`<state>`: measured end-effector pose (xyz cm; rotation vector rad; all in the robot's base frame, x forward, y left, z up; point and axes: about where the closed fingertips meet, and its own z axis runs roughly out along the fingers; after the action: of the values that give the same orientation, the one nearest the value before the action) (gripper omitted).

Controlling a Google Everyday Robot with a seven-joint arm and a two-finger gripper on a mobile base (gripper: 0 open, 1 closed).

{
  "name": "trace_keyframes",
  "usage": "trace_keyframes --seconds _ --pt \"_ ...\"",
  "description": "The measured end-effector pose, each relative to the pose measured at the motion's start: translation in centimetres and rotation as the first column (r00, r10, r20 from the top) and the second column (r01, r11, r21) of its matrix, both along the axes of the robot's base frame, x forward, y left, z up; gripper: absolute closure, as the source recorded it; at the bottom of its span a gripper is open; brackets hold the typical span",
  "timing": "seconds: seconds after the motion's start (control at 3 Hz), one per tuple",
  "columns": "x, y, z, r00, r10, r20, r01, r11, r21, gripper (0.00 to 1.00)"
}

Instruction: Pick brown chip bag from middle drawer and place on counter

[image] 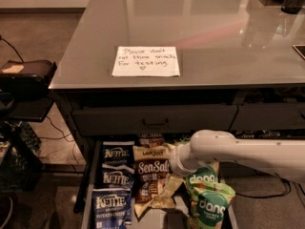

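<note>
The brown chip bag (pixel 151 173), dark brown with a tan top band and white "Sea Salt" lettering, lies in the middle row of the open middle drawer (pixel 89 185) below the counter (pixel 214 32). My white arm reaches in from the right over the drawer. My gripper (pixel 173 166) is at its left end, right beside the brown bag's right edge, low in the drawer. A second brown bag (pixel 150 140) lies behind the first.
Blue Kettle bags (pixel 116 178) fill the left row and green dang bags (pixel 209 202) the right row. The brown bag's crumpled tan lower end lies in front. A closed drawer front with a handle (pixel 155 122) sits above. A white note (pixel 146 61) lies on the counter. A dark stand (pixel 26 78) is at left.
</note>
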<state>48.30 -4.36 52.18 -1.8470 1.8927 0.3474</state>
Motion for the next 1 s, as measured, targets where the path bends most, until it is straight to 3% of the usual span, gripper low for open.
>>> trace_keyframes --seconds 0.33,1.0 --pt "0.9 2.1 -2.8 0.9992 0.041 -0.003 -0.041 0.999 0.017 0.00" --pt "1.8 2.9 -7.4 0.9979 0.056 -0.033 -0.055 0.998 0.039 0.00"
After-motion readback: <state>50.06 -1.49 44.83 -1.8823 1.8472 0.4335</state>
